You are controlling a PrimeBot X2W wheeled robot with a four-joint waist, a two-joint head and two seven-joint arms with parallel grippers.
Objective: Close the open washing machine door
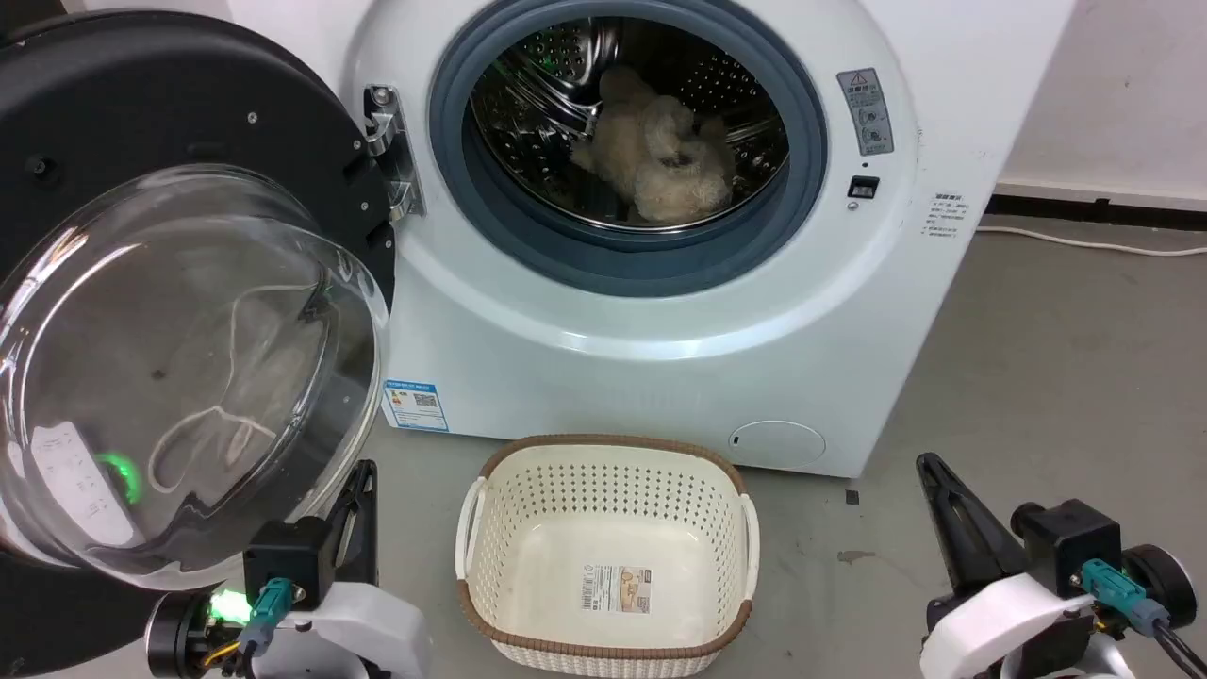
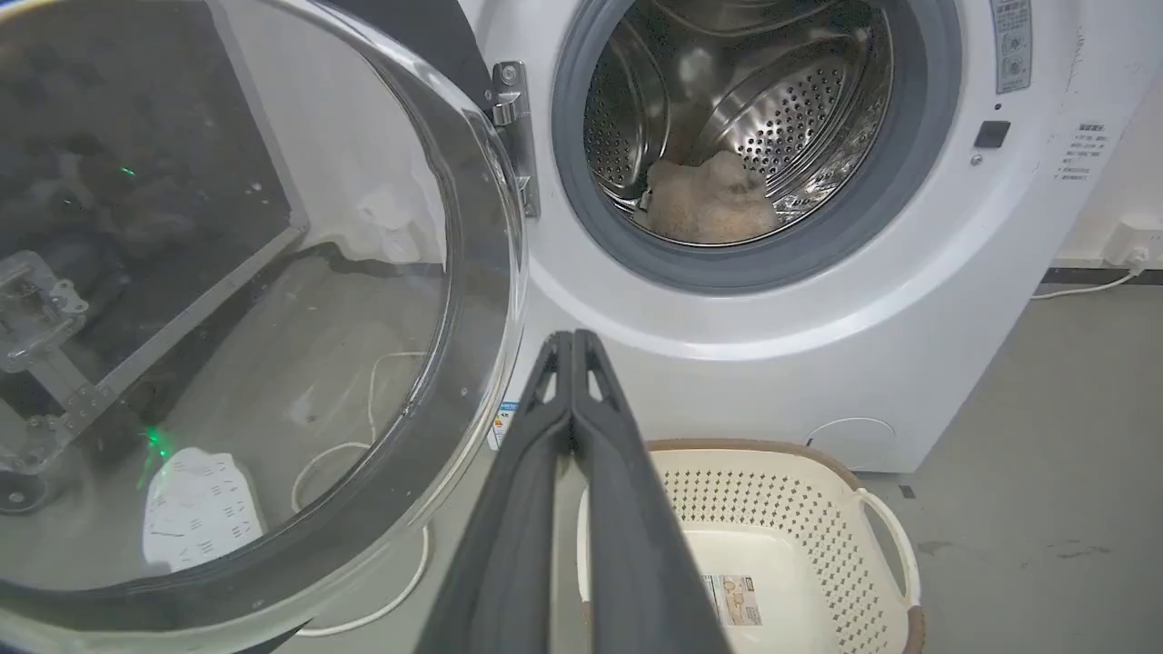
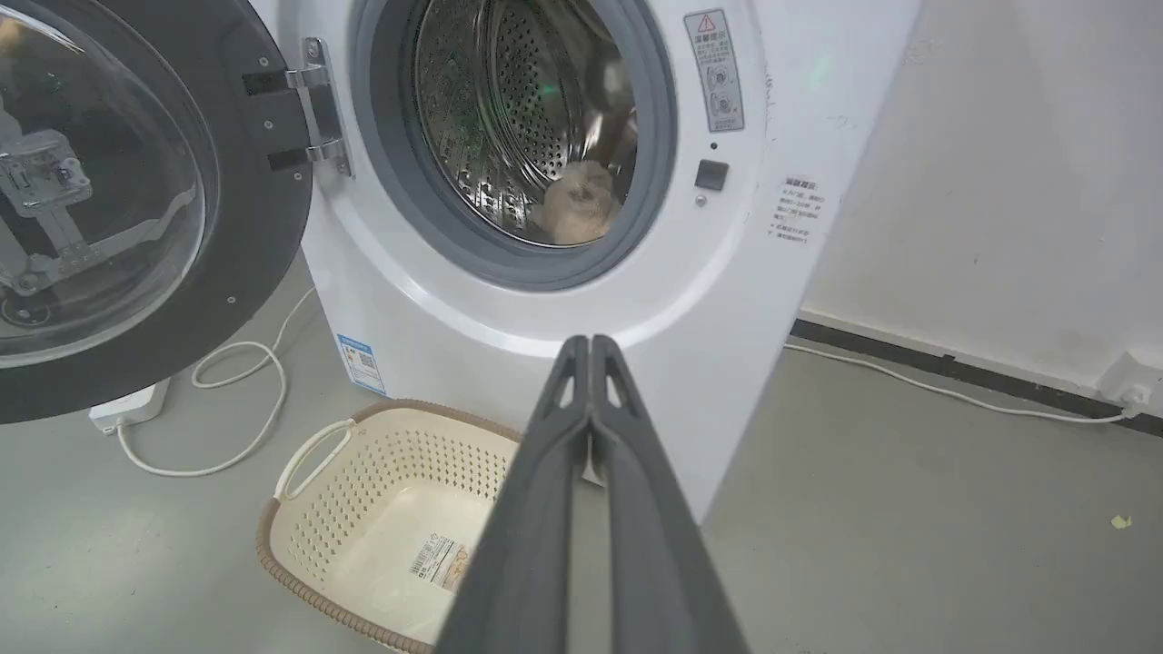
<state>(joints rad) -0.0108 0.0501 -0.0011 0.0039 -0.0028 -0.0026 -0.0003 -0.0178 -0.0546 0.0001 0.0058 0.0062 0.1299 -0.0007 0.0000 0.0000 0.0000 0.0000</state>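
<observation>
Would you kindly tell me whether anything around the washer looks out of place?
Only the washing machine door stands out: it hangs wide open, with a fluffy beige bundle lying inside the drum. The basket sits upright.

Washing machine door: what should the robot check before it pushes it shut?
1. Washing machine door stands wide open on its hinge: ok.
2. Plush toy fully inside the drum, nothing over the grey ring: ok.
3. Left gripper empty, fingers shut, near the door's lower edge: ok.
4. Left gripper touching the door: cannot tell.
5. Right gripper empty, fingers shut, away from the door: ok.
6. Basket on the floor clear of the door's swing: cannot tell.
</observation>
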